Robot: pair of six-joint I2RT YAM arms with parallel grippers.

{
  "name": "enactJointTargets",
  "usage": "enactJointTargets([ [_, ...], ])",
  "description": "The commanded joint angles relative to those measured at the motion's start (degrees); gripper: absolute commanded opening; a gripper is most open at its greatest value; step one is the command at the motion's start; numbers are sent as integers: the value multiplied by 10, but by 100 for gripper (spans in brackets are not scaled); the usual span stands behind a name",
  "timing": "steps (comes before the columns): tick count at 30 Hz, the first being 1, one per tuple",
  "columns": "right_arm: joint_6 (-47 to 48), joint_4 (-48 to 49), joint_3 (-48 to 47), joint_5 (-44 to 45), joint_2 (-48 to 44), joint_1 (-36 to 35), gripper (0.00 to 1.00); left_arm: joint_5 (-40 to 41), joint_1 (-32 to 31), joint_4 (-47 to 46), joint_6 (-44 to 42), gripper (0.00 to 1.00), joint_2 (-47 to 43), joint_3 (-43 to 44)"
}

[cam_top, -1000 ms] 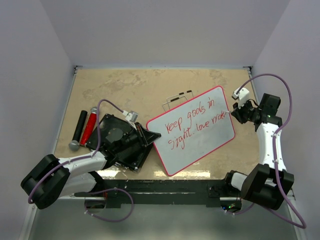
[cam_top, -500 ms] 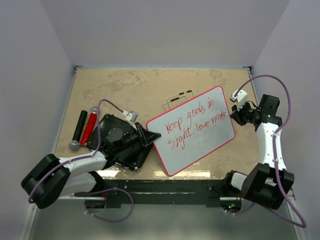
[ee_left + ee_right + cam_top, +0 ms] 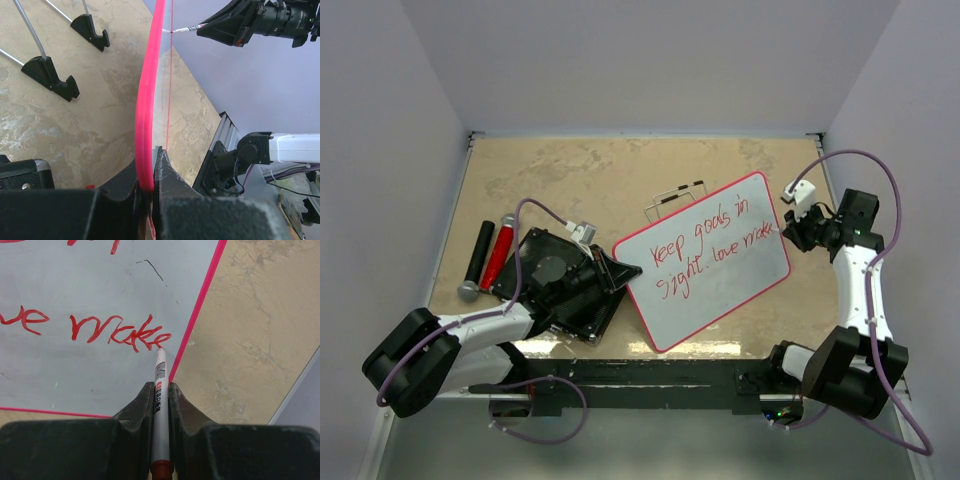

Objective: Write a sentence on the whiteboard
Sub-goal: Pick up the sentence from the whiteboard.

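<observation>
Top external view: the whiteboard (image 3: 720, 290) was seen held up skewed over the worktop (image 3: 570, 170), between its middle and its right edge, with one corner reaching the near edge.
Sentence: the sentence (image 3: 705, 248) was written in red in two lines, and the second line ended at "make", just inside the rim nearest the right edge.
Left claw: the left claw (image 3: 150, 167) was pressed together on the red rim at the board's left corner, so the board was pinched and steadied.
Right claw: the right claw (image 3: 160, 386) was clamped on a red marker (image 3: 160, 367), whose tip was set at the last stroke of "make".
Step judged: writing was taken to be under way, with the second line apparently not yet finished.
Room left: hardly any white surface was left between the last letter and the rim.
Risk of overrun: a further letter on this line could be carried onto the rim or off the board, because the line had been run almost to the edge.
Risk of shift: the board could be turned under the marker's push if the pinch on the thin rim were lost, and the strokes would be distorted.
Risk of smear: fresh ink could be wiped if the marker or claw were dragged back across the words towards a new line.
Risk at the marker: the tip could be skidded or lifted off if the pressure were misjudged.
</observation>
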State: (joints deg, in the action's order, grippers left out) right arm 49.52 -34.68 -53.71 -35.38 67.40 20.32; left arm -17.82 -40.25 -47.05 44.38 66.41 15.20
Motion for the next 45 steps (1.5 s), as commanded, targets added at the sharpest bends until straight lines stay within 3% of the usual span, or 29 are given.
enactJointTargets([
  [1, -19, 23, -19, -21, -23, 1, 0, -12, -3, 118, -102, 0, 21, -16],
  [24, -38, 77, -18, -4, 2, 0, 0, -20, -4, 112, -103, 0, 28, -16],
  [45, 10, 25, -10, -24, 5, 0, 0, -20, -4, 111, -104, 0, 28, -16],
])
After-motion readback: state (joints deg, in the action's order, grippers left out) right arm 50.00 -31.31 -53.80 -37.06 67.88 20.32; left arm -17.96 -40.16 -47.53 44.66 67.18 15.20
